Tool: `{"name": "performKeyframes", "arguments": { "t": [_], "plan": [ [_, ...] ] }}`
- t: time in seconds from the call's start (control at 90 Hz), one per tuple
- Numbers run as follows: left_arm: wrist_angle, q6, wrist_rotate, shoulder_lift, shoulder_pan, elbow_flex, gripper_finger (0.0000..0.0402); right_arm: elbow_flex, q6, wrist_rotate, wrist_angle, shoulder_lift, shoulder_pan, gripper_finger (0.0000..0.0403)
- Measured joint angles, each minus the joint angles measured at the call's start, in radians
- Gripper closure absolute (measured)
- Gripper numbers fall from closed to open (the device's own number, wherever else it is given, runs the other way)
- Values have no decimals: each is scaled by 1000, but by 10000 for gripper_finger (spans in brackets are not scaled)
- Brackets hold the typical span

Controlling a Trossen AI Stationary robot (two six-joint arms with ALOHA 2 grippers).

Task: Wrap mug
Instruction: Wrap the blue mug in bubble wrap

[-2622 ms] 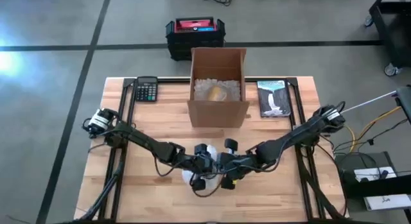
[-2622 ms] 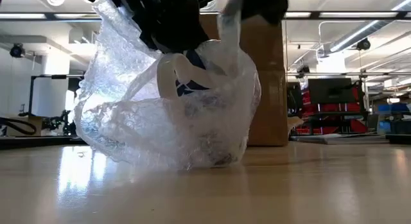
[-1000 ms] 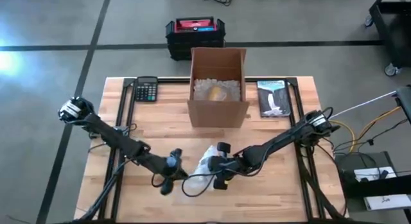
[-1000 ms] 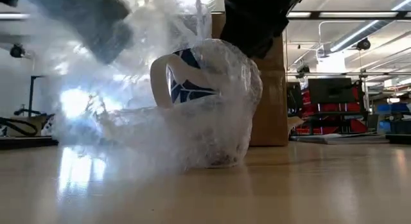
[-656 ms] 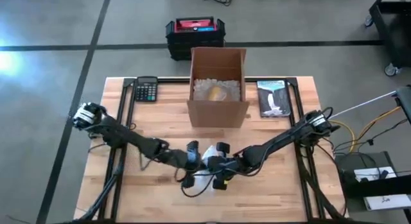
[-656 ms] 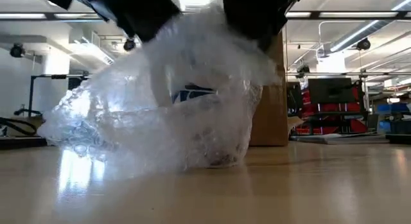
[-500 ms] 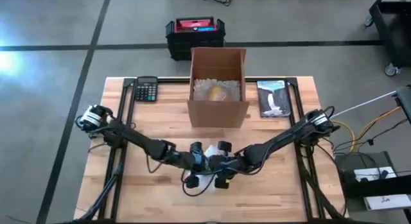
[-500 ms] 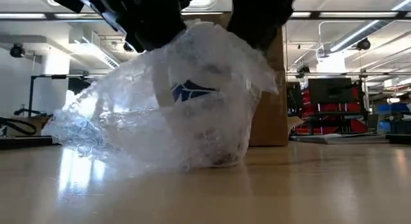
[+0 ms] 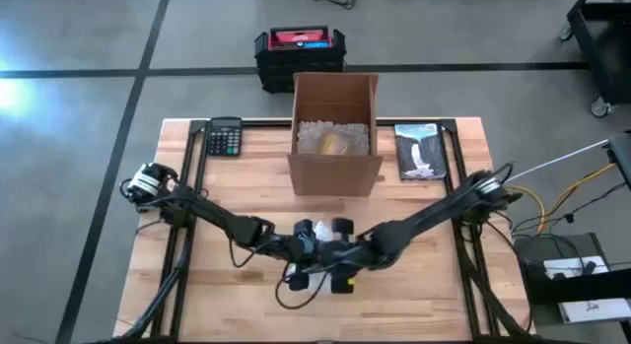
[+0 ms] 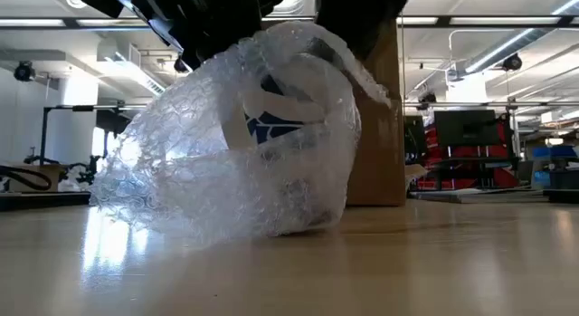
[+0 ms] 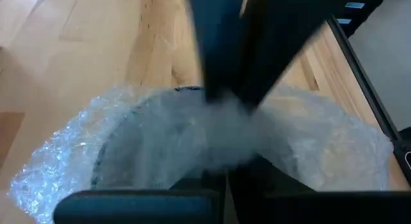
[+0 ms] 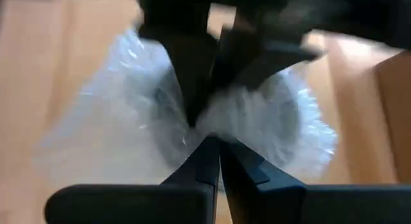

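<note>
High view looks straight down on the whole table (image 9: 434, 285). Low view sits at tabletop height, facing the box (image 10: 380, 108). Both wrist views look closely onto the wrap (image 11: 321, 140), shared by all.

No legible text, brand, number or sign anywhere. Calculator (image 9: 225, 137): keys too small to read. Mug (image 10: 271, 117) under bubble wrap (image 10: 181, 185): dark blue pattern only, no lettering made out; book (image 9: 420, 150): picture cover, no title readable; black and red case (image 9: 300, 50) on floor: label unreadable.
</note>
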Motion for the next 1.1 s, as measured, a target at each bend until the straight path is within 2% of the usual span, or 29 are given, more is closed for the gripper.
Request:
{"name": "performKeyframes", "arguments": {
  "t": [0.167,0.344,0.489,0.567,0.656,0.822,0.933,1.1],
  "plan": [
    [-49,2,7,-62,-6,-5,401,4,16,7,-5,49,-2,403],
    [-165,-7,2,-234,-24,1,402,2,19,-1,14,46,-7,403],
    [-312,-72,27,-353,-80,-21,402,8,3,0,33,47,-9,403],
    [-345,-131,45,-369,-121,-60,402,8,2,2,35,47,-9,403],
    [-288,-177,49,-345,-167,-138,402,8,1,3,37,47,-9,403],
    [45,-189,19,-213,-175,-250,402,8,0,4,40,47,-9,403],
    [169,-139,-5,-159,-153,-232,402,8,0,5,41,47,-9,403],
    [126,-6,-88,-162,-130,-134,402,8,0,5,46,49,-9,403]
  ]
}}
